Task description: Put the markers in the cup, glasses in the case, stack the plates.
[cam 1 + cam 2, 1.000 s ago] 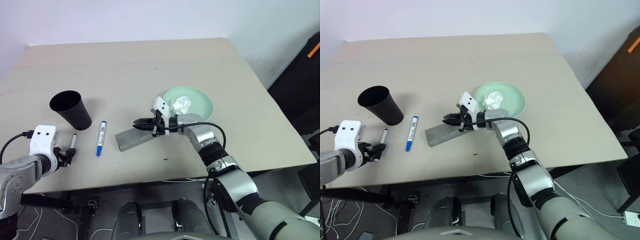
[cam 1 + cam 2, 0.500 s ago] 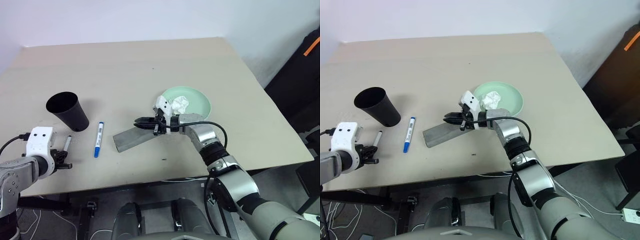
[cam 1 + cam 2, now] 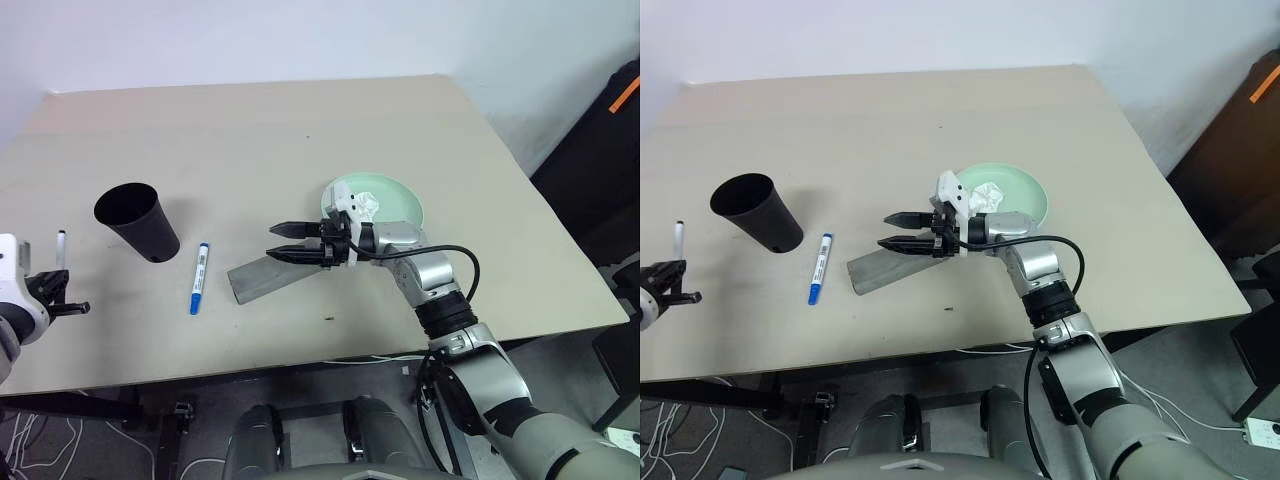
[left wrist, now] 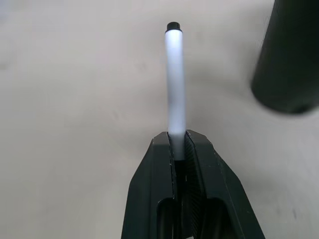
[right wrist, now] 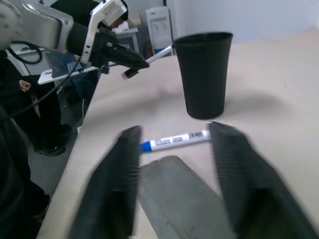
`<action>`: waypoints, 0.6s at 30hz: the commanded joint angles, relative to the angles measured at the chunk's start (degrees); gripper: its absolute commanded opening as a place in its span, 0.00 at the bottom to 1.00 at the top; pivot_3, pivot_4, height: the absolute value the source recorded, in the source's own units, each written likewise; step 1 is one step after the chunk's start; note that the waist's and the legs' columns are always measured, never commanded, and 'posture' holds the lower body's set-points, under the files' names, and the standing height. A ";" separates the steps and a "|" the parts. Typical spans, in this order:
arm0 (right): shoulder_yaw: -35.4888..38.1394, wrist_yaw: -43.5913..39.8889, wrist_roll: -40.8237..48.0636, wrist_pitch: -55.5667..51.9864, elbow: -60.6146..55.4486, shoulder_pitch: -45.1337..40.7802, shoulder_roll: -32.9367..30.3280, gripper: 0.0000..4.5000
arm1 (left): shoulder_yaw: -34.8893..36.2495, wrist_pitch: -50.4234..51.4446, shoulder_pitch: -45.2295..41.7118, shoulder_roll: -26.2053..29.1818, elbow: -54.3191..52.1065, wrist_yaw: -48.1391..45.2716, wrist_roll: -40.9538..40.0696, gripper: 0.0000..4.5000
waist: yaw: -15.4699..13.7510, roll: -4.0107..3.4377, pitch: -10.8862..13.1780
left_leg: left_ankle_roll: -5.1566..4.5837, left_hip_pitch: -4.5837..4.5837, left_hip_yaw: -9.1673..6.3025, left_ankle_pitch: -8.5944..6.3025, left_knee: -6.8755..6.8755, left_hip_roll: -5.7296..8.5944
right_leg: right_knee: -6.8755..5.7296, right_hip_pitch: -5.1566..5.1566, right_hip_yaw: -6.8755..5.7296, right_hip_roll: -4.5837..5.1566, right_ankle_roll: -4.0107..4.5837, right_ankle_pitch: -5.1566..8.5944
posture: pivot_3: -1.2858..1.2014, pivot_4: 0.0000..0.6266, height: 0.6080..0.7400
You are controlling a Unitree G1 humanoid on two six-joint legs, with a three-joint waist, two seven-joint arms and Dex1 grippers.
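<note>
At the surface's (image 3: 300,130) left edge, your left gripper (image 4: 178,149) is clamped on a white marker (image 4: 175,89). Your right gripper (image 3: 285,243) hovers with jaws apart above the grey case (image 3: 262,279). A blue-capped marker (image 3: 199,277) lies between case and black cup (image 3: 138,221).

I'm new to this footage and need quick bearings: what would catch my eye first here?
The right gripper hangs open above the flat grey case mid-table, beside a mint green plate holding a crumpled tissue. At the table's left edge, the left gripper is shut on a white marker near the black cup, with a blue-capped marker lying between cup and case.
</note>
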State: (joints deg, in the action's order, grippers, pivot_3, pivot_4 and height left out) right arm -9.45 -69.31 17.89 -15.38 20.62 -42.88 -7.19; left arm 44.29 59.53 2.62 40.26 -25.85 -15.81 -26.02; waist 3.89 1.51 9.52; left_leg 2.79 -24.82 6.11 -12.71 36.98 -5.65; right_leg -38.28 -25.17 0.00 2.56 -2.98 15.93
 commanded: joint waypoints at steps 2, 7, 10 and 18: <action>0.88 -0.26 2.35 0.89 -3.55 0.43 -0.10 0.89 | 3.86 -14.99 -1.73 -0.77 0.66 -2.20 1.63 0.00 | -0.06 0.00 0.00 | 0.01 0.00 0.00 -0.01 0.00 0.00 | 0.01 0.01 0.00 0.00 0.01 0.00 | 0.52 0.24 0.89; 1.56 3.15 2.92 1.82 -3.68 1.03 1.43 0.98 | 3.59 -31.47 -5.64 -4.30 2.08 -5.03 0.63 0.00 | -0.13 0.01 -0.01 | 0.00 0.00 0.08 0.00 0.02 0.02 | 0.01 0.04 -0.01 0.01 0.03 0.01 | 0.52 0.24 0.89; 1.18 4.45 2.69 2.70 -4.20 2.18 2.24 0.98 | 1.89 -42.40 -10.20 -6.67 3.25 -7.50 -0.77 0.00 | -0.22 0.01 -0.01 | -0.10 -0.01 0.15 0.06 0.02 0.02 | 0.03 0.05 -0.01 -0.03 -0.01 -0.02 | 0.52 0.24 0.89; 0.80 7.39 1.37 4.61 -3.86 3.00 2.00 0.98 | -6.28 -60.95 -18.94 -10.37 15.45 -11.31 1.38 0.00 | -1.31 0.01 -0.01 | -0.15 -0.01 0.18 0.09 0.07 0.04 | 0.05 0.10 -0.02 -0.26 -0.19 -0.11 | 0.52 0.24 0.89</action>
State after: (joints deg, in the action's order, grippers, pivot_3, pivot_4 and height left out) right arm -9.09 -62.70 19.18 -11.94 19.06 -39.38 -5.40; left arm 38.85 2.10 -15.05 29.68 -12.00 -26.43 -25.12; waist 2.59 1.52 9.51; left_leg 2.63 -24.83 6.28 -12.62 37.06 -5.62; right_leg -38.23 -25.08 -0.02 2.28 -3.18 15.81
